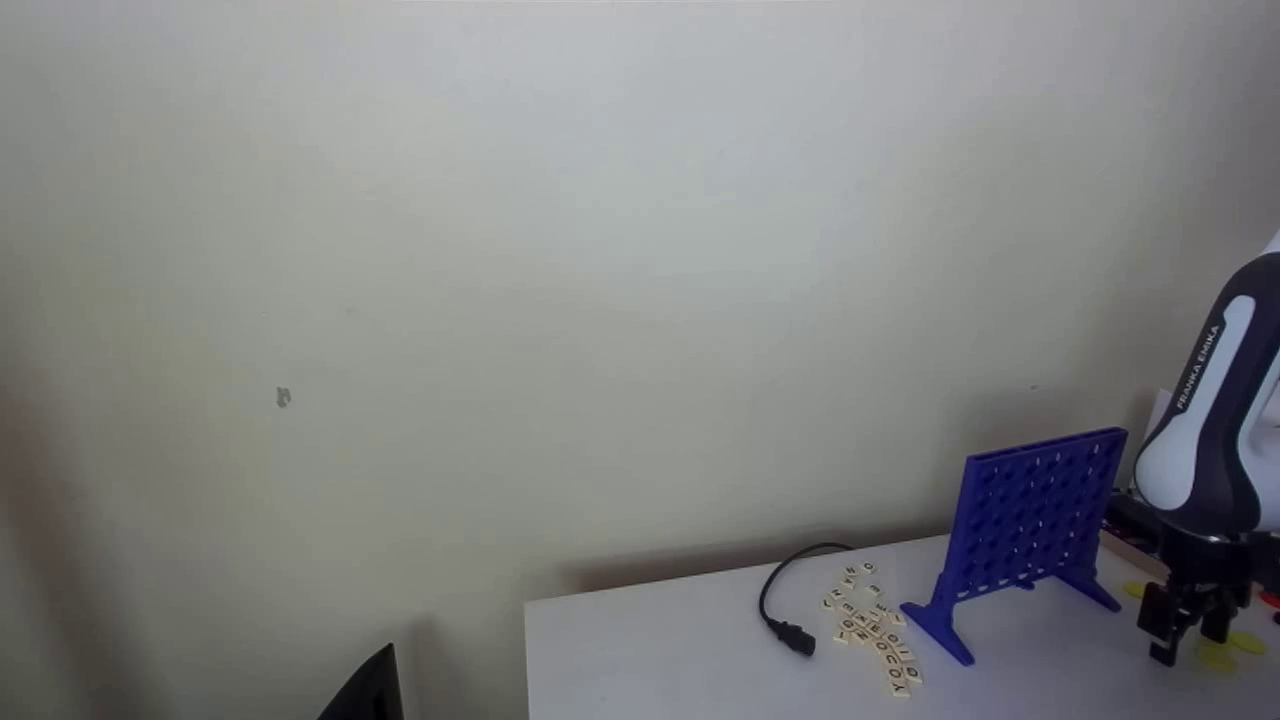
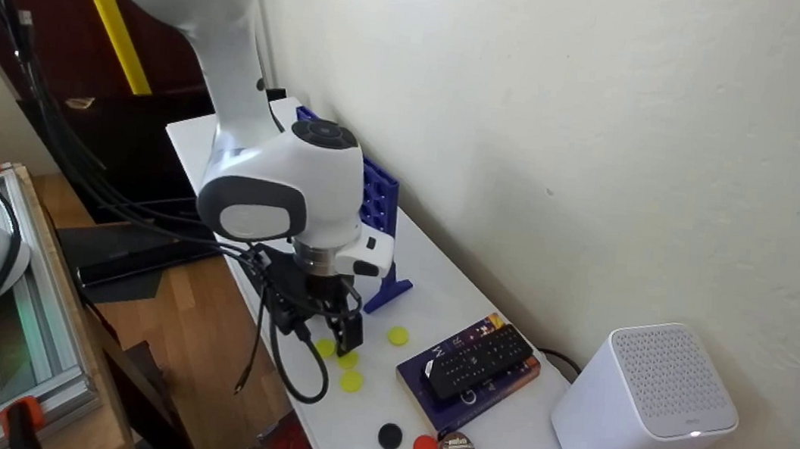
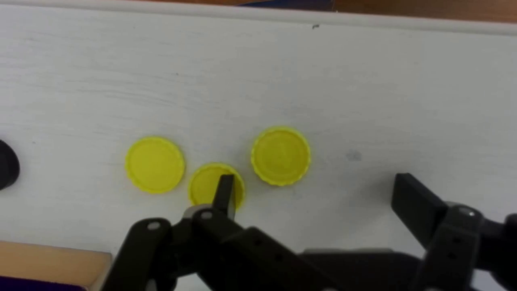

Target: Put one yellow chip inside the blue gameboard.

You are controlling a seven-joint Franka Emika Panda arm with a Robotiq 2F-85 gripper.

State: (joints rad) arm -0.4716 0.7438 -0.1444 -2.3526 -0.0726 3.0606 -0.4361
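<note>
Gripper (image 3: 316, 182) hangs over the white table (image 3: 363, 81), its two fingers (image 3: 420, 206) spread wide apart. Yellow chips (image 3: 154, 165) lie flat beneath and near it as bright round discs with raised, finely notched rims. In the wrist view one finger of the gripper partly hides the middle chip (image 3: 204, 184) of three; contact cannot be determined. Another chip (image 3: 281, 156) lies just beside that gripper finger, on its inner side. In both exterior views the blue gameboard (image 1: 1040, 515), an upright grid of round holes on splayed feet, stands near the gripper, apart from it.
</note>
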